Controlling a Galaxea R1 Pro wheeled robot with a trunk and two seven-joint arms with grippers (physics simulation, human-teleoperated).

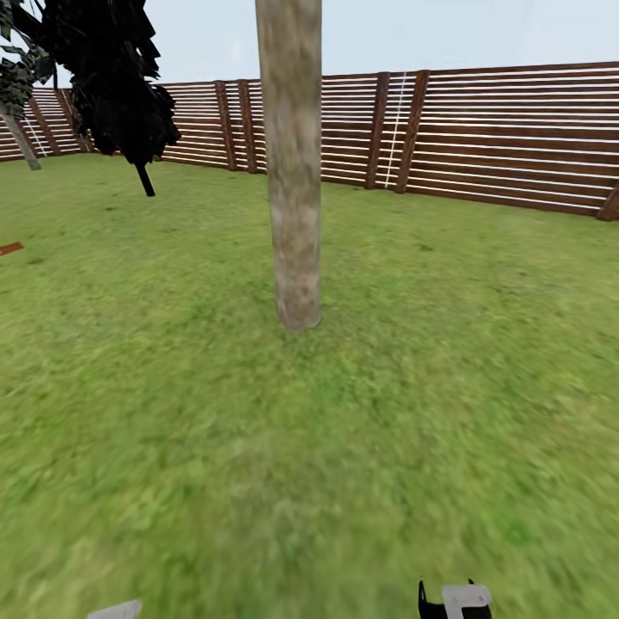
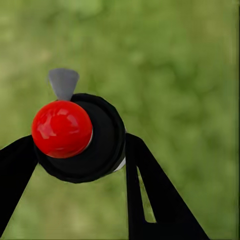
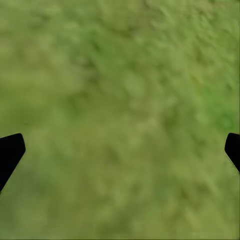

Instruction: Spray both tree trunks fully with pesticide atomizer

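Observation:
A thick pale mottled tree trunk (image 1: 294,189) rises from the grass lawn (image 1: 258,447) straight ahead, with its foliage above the picture. A second pale trunk (image 1: 21,142) leans at the far left under dark green leaves. In the left wrist view my left gripper (image 2: 80,145) is shut on the pesticide atomizer (image 2: 62,128), which has a black round body, a glossy red cap and a grey nozzle. Its black fingers (image 2: 150,195) clamp the body from both sides. My right gripper (image 3: 120,150) hangs open over bare grass. No pesticide mist is in view.
A brown horizontal-slat fence (image 1: 499,137) rings the lawn behind the trunk. A black cypress-like tree (image 1: 116,82) on a thin dark stem stands at the back left. A small red-brown strip (image 1: 9,249) lies at the left edge. Part of my right arm (image 1: 460,600) pokes in at the bottom.

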